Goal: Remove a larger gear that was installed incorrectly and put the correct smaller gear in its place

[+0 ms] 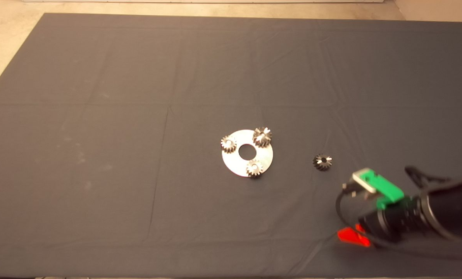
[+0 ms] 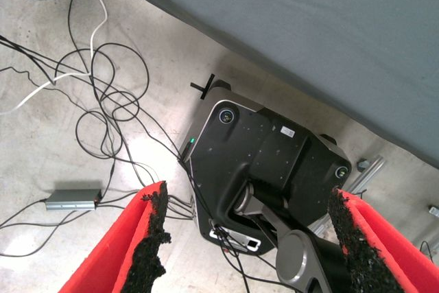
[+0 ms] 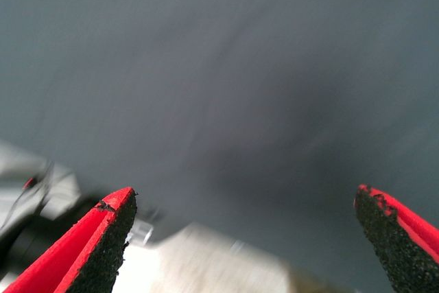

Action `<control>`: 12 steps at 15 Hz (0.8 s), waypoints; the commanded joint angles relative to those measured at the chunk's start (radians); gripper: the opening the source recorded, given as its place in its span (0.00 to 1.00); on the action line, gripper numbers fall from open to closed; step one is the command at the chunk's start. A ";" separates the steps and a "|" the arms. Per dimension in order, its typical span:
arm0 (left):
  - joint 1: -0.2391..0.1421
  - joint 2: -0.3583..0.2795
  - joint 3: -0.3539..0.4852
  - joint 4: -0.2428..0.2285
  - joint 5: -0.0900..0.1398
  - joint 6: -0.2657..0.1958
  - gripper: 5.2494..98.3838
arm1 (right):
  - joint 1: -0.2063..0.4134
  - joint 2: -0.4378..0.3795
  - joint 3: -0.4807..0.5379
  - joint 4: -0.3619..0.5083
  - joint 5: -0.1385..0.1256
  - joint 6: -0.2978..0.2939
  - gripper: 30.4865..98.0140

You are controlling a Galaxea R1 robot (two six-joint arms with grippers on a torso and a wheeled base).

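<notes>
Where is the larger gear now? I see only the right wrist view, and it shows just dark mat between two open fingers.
Observer: The larger gear stands on the round metal plate, at the plate's far right edge in the head view.
Operator: And the smaller gear?
Observer: The smaller gear lies alone on the mat, between the plate and the right gripper.
Operator: What about the left arm?
Observer: The left gripper is open and off the mat; its wrist view shows floor, cables and the robot's base.
</notes>
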 commanded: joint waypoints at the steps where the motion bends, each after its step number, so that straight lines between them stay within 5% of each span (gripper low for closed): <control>1: 0.018 0.008 0.010 0.030 0.132 -0.004 0.58 | 0.207 0.174 -0.387 0.196 -0.125 -0.325 0.79; 6: 0.018 0.000 0.013 0.029 0.132 -0.004 0.58 | 0.249 0.396 -0.630 0.205 -0.127 -0.353 0.79; 9: 0.018 -0.002 0.016 0.029 0.132 -0.004 0.58 | 0.248 0.515 -0.830 0.193 -0.127 -0.459 0.79; 12: 0.018 -0.003 0.018 0.027 0.132 -0.004 0.58 | 0.205 0.619 -0.936 0.137 -0.127 -0.481 0.79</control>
